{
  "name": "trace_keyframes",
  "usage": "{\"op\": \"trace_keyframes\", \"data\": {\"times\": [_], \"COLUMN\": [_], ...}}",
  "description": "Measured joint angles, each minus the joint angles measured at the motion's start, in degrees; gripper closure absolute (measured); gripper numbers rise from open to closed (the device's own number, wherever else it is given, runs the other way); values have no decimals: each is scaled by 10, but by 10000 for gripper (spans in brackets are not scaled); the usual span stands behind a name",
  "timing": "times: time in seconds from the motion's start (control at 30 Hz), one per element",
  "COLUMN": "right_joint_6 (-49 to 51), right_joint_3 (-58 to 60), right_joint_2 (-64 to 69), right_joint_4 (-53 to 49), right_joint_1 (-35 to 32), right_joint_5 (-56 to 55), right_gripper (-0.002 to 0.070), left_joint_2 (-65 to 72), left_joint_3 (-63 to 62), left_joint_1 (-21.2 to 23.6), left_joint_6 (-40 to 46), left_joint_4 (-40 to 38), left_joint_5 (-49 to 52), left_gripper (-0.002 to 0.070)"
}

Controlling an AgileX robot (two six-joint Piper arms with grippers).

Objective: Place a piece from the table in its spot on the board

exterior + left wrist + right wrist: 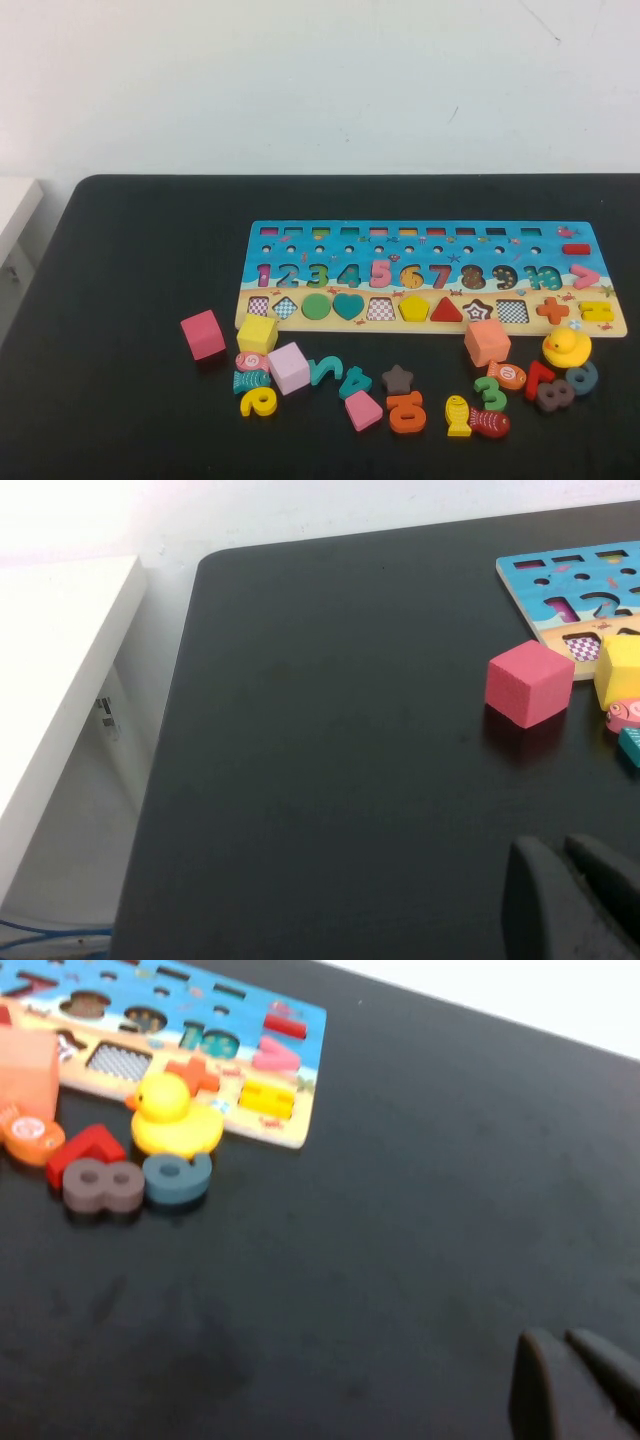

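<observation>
The fingers of the left gripper [575, 900] show only as dark tips cut off at the frame edge, lying close together with nothing between them, above bare black surface [330, 730] well apart from the pink cube [529, 681]. The right gripper [575, 1385] looks the same in its own wrist view: two dark tips pressed near each other, holding nothing, far from the yellow duck [172, 1117]. Neither arm appears in the high view. The board [430, 240] lies flat toward the far side of the surface, several shape recesses showing only checkered bottoms. Loose pieces are scattered along its near edge, among them a yellow cube [257, 333], a brown star [398, 379] and an orange cube [487, 342] touching the board's rim. The overlapping numbers near the duck are hard to read.
</observation>
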Motion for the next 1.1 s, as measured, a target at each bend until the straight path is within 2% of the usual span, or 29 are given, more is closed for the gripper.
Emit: {"op": "trace_keyframes", "data": {"times": [0.17, 0.53, 1.1], "right_joint_6": [24, 107, 109], "right_joint_3": [15, 16, 16], "right_joint_2": [0, 0, 0], "right_joint_4": [-1, -1, -2], "right_joint_1": [0, 0, 0], "right_joint_5": [-41, -46, -46], "right_gripper": [657, 657, 658], "left_joint_2": [0, 0, 0], "left_joint_3": [0, 0, 0], "left_joint_1": [0, 0, 0], "left_joint_6": [0, 0, 0], "left_joint_4": [0, 0, 0], "left_joint_5": [0, 0, 0], "left_gripper": [676, 676, 676]}}
